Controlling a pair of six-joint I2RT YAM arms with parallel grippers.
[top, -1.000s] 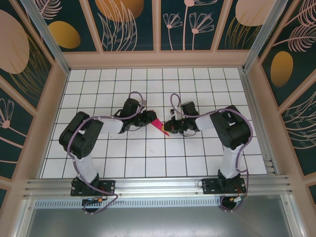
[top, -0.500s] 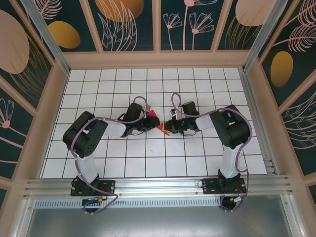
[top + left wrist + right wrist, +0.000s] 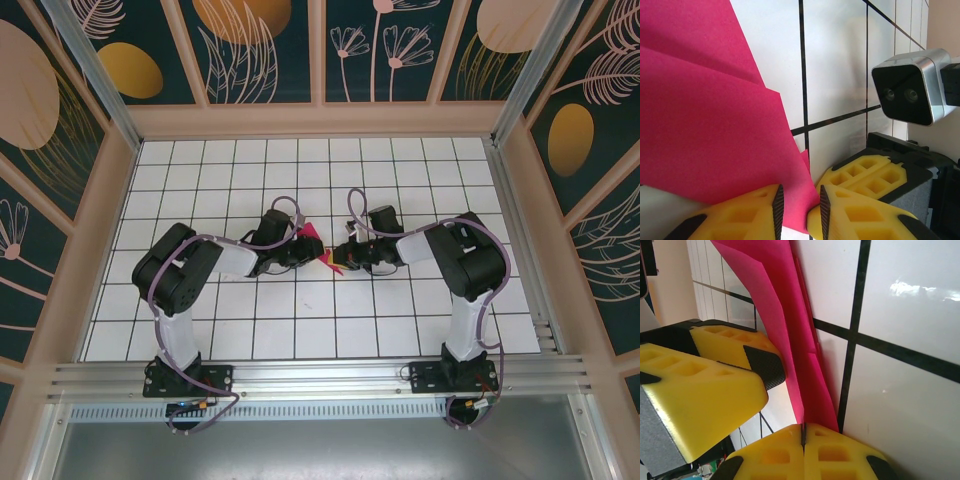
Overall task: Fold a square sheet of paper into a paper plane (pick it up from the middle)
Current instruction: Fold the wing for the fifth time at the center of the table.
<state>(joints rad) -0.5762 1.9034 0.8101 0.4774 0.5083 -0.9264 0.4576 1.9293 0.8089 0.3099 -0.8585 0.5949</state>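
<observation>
— Where is the paper [image 3: 705, 125]?
— Near the middle of the worktop [image 3: 200, 170], folded into pink layers with creased edges. It sits between the two hands, which meet tip to tip there. From above it shows as a small pink sliver.

— Who has it?
— The right hand [image 3: 803, 435], for certain. Its yellow fingers are pressed together with no gap, and the paper's narrow end runs straight into the seam between them (the rest rises away from the fingertips as a tall folded strip).

— And the left hand [image 3: 799, 212]?
— Its fingers stand a narrow gap apart, with a corner of the paper lying in that gap. Whether they pinch it I cannot tell.

— How close are the hands?
— Just beside each other. The left wrist view has the right hand's fingers next to its own, with the right wrist's camera [image 3: 910, 87] above them. The right wrist view has the left fingers just beside the paper.

— And beneath?
— White tiles with black grid lines. Both arms bend inward from the near edge.
</observation>
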